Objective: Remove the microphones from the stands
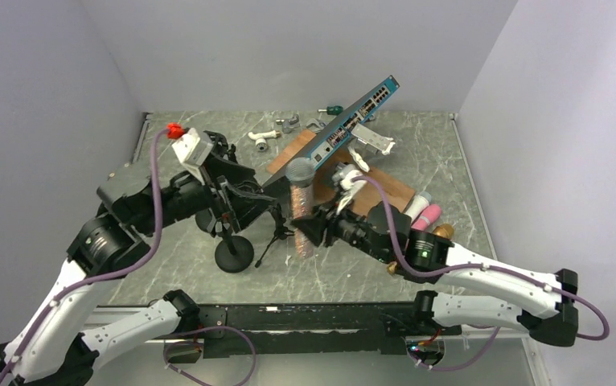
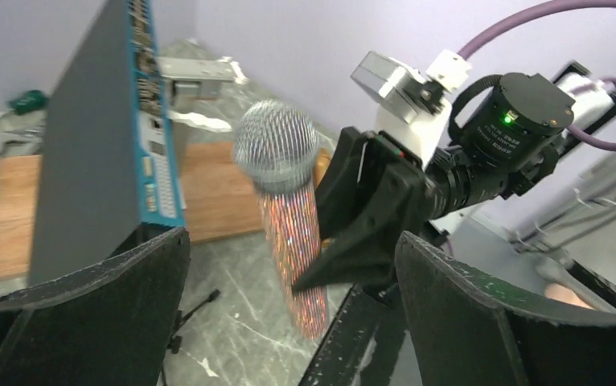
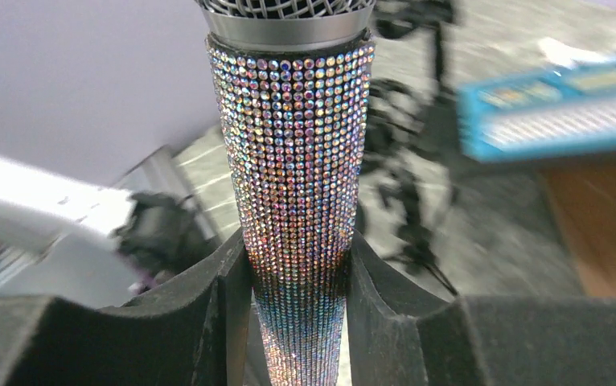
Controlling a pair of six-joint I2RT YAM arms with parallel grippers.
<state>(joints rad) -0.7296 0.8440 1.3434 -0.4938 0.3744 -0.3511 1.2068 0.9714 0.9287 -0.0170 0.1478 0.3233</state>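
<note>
The microphone (image 1: 301, 205) has a sparkly rhinestone body and a grey mesh head. It stands upright in the air, clear of the stand, with its tail well above the table. My right gripper (image 1: 314, 227) is shut on its lower body; in the right wrist view the two pads press either side of the microphone (image 3: 293, 145). The black stand (image 1: 234, 253), with a round base and thin pole, stands to the left. My left gripper (image 1: 248, 195) hovers over the stand's top, open and empty. The left wrist view shows the microphone (image 2: 289, 225) beyond its open jaws.
A small black tripod (image 1: 277, 233) stands between the stand and the microphone. A blue network switch (image 1: 361, 112) leans up over a wooden board (image 1: 385, 185) behind. White fittings (image 1: 264, 138) and a pink item (image 1: 427, 215) lie on the marbled table.
</note>
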